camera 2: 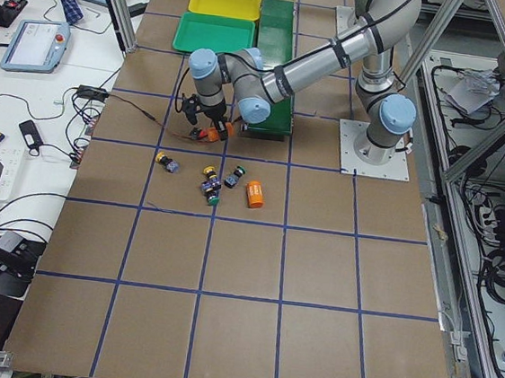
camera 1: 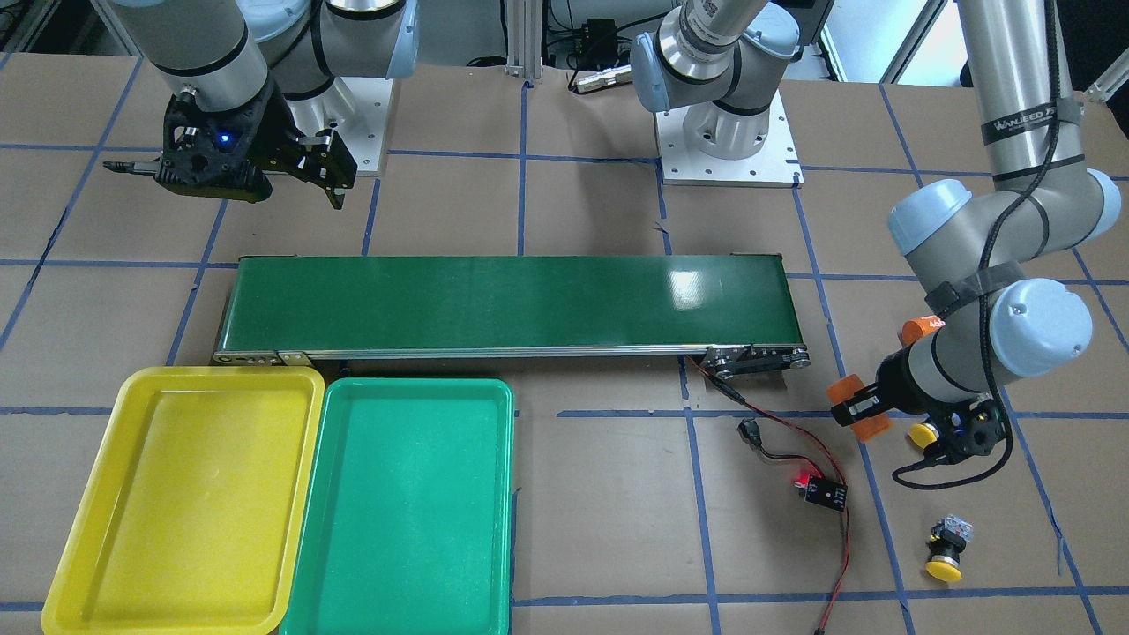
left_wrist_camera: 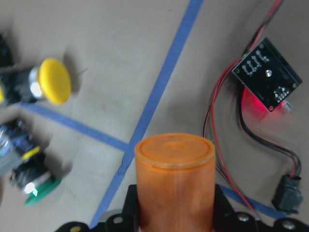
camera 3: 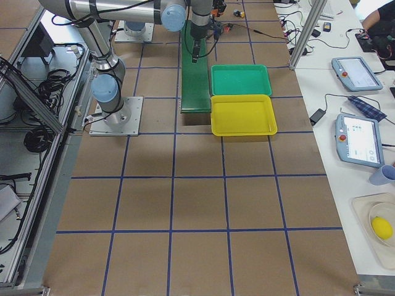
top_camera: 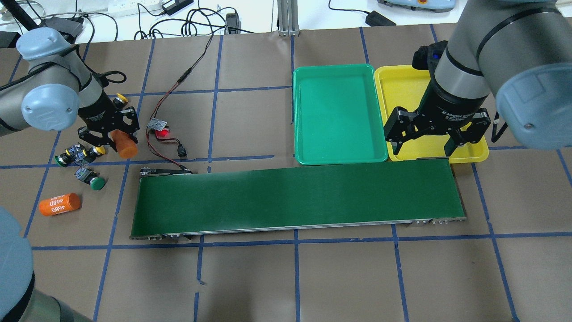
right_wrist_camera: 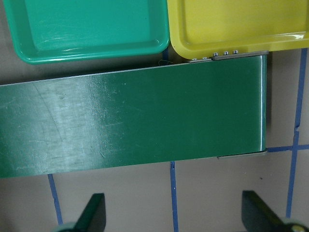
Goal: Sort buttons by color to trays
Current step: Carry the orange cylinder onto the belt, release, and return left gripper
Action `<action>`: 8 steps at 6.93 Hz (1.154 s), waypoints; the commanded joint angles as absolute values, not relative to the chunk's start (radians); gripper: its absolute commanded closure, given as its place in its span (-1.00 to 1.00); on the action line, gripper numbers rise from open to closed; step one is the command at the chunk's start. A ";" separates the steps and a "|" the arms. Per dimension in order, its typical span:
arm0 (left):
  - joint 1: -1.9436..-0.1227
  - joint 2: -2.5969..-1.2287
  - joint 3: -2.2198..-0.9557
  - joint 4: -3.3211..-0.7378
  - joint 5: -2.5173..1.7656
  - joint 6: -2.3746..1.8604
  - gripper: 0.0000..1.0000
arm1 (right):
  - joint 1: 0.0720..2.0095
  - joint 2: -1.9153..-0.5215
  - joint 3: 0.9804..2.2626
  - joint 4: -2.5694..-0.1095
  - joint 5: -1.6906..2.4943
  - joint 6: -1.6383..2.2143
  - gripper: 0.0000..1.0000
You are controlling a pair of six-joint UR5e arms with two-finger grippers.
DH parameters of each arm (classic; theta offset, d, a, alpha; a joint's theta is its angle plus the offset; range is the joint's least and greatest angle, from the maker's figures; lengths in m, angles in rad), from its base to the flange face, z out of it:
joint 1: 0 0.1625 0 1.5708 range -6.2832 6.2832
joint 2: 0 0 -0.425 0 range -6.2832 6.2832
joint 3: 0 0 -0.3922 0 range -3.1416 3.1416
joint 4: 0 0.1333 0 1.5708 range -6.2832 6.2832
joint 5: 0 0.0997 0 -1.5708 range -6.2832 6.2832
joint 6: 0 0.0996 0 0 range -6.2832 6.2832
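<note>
My left gripper (top_camera: pixel 115 136) is shut on an orange cylinder (top_camera: pixel 126 148) and holds it at the table's left, just beyond the conveyor's end; the cylinder shows at the bottom centre of the left wrist view (left_wrist_camera: pixel 175 179). Around it lie the buttons: a yellow one (top_camera: pixel 119 99) behind the gripper, a green (top_camera: pixel 59 158) and a yellow one (top_camera: pixel 99 150) close together, and a green one (top_camera: pixel 94 181). The green tray (top_camera: pixel 337 114) and the yellow tray (top_camera: pixel 402 85) stand side by side, both bare. My right gripper (top_camera: pixel 424 145) is open and empty, above the conveyor's right end at the yellow tray's edge.
The long dark-green conveyor belt (top_camera: pixel 295 199) runs across the middle. A second orange cylinder marked 4680 (top_camera: pixel 59 204) lies at the near left. A small controller board with a red light (top_camera: pixel 158 125) and its red-black wires lie next to the left gripper.
</note>
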State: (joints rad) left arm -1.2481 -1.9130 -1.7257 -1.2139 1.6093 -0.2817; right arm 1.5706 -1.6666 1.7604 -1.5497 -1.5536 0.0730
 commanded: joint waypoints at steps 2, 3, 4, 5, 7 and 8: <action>-1.435 -1.737 -1.823 -1.412 1.601 -0.778 1.00 | 1.571 -1.666 1.772 -1.543 -1.557 0.067 -1.00; -1.456 -1.691 -1.886 -1.414 1.603 -0.867 1.00 | 1.571 -1.670 1.778 -1.546 -1.555 0.067 -1.00; -1.465 -1.657 -1.975 -1.413 1.611 -0.976 1.00 | 1.571 -1.674 1.784 -1.546 -1.554 0.066 -1.00; -1.480 -1.635 -2.024 -1.398 1.608 -1.027 0.99 | 1.571 -1.678 1.796 -1.546 -1.555 0.066 -1.00; -1.486 -1.663 -2.026 -1.393 1.617 -1.013 -0.60 | 1.571 -1.689 1.799 -1.543 -1.554 0.066 -1.00; -1.485 -1.680 -2.022 -1.282 1.626 -0.996 -0.83 | 1.571 -1.689 1.801 -1.542 -1.554 0.066 -1.00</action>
